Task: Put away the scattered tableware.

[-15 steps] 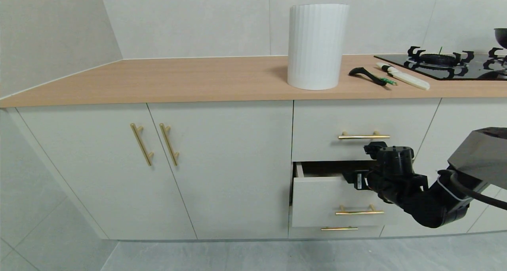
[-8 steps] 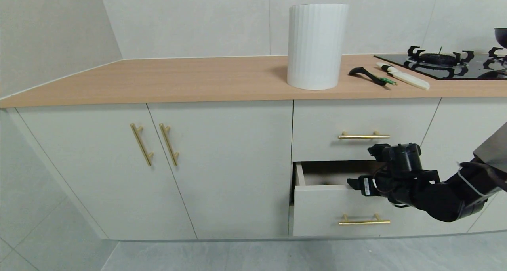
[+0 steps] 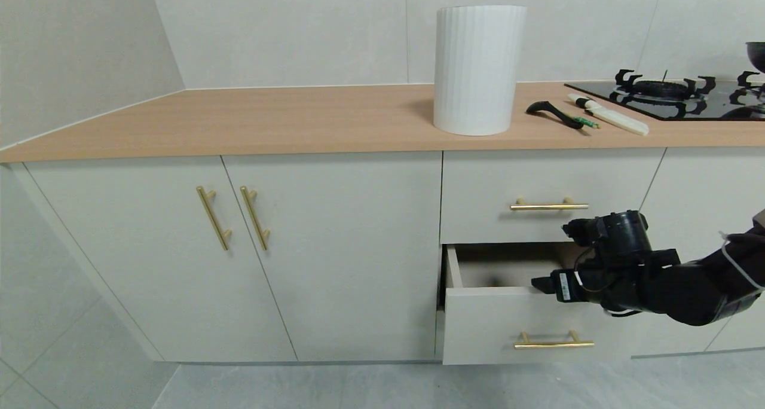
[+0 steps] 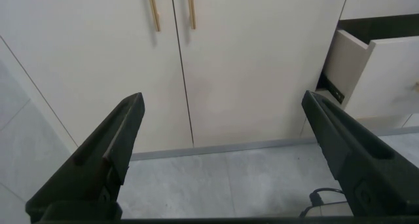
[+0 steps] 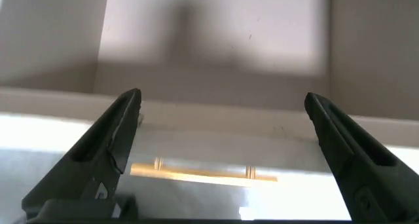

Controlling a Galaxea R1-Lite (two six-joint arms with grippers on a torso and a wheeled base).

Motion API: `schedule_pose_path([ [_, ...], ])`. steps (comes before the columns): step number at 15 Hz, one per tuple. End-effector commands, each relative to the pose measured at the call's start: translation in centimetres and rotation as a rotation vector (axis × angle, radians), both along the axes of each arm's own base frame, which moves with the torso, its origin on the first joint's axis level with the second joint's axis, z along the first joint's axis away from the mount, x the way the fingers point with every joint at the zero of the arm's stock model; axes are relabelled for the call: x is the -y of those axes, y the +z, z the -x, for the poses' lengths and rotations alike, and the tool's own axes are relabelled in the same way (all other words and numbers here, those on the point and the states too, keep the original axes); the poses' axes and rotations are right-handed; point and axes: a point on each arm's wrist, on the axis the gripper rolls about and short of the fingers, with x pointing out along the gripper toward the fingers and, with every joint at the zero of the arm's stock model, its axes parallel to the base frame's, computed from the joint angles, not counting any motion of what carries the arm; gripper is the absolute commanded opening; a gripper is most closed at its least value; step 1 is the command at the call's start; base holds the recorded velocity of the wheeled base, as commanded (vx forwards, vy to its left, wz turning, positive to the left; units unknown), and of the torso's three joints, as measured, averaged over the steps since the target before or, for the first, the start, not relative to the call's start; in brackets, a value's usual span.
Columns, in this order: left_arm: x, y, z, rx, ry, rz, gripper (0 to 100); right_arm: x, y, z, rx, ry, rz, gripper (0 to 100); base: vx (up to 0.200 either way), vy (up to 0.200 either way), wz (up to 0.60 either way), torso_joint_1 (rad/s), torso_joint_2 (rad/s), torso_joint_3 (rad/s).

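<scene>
right gripper (image 3: 538, 284) sits at the top edge of the open drawer's (image 3: 508, 316) front, on its right half, above the gold handle (image 3: 554, 341); contact with the edge can't be told. in the right wrist view the right gripper (image 5: 220, 98) has its jaws spread wide with nothing held, and between them are the drawer (image 5: 216, 73) floor and back wall, with the handle (image 5: 203, 174) lower on the front. left gripper (image 4: 222, 99) hangs low in front of the cabinet doors (image 4: 249, 60), jaws wide too and holding nothing, over the floor (image 4: 216, 185); the drawer (image 4: 357, 63) sticks out of the cabinet at one side. tableware lies on the counter (image 3: 269, 119), well above the drawer: a black spoon (image 3: 553, 113) and a white knife (image 3: 609, 117) side by side, with a small green bit (image 3: 587, 122) between them, just beside the stove (image 3: 663, 95). a tall white ribbed cylinder (image 3: 475, 68) stands upright on the counter left of the spoon, near but apart. the top drawer (image 3: 538, 179) above the open one is shut, handle (image 3: 548, 205) level. two cabinet doors (image 3: 239, 253) to the left are shut, gold bar handles close together.
</scene>
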Motion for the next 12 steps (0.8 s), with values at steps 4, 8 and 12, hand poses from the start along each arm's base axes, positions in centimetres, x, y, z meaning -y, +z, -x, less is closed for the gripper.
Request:
schedule_pose_path([
  [4, 0.0, 0.0, 0.0, -0.001, -0.001, 0.0, 100, 0.2, 1.4, 1.5, -0.06, 0.047, 0.047, 100, 0.0, 0.0, 0.0, 0.0, 0.0, 0.0],
  [8, 0.0, 0.0, 0.0, -0.001, -0.001, 0.0, 100, 0.3, 1.3, 2.3, -0.136, 0.076, 0.088, 100, 0.0, 0.0, 0.0, 0.0, 0.0, 0.0],
  [12, 0.0, 0.0, 0.0, -0.001, -0.001, 0.0, 100, 0.6, 1.8, 3.6, -0.225, 0.117, 0.14, 100, 0.0, 0.0, 0.0, 0.0, 0.0, 0.0],
])
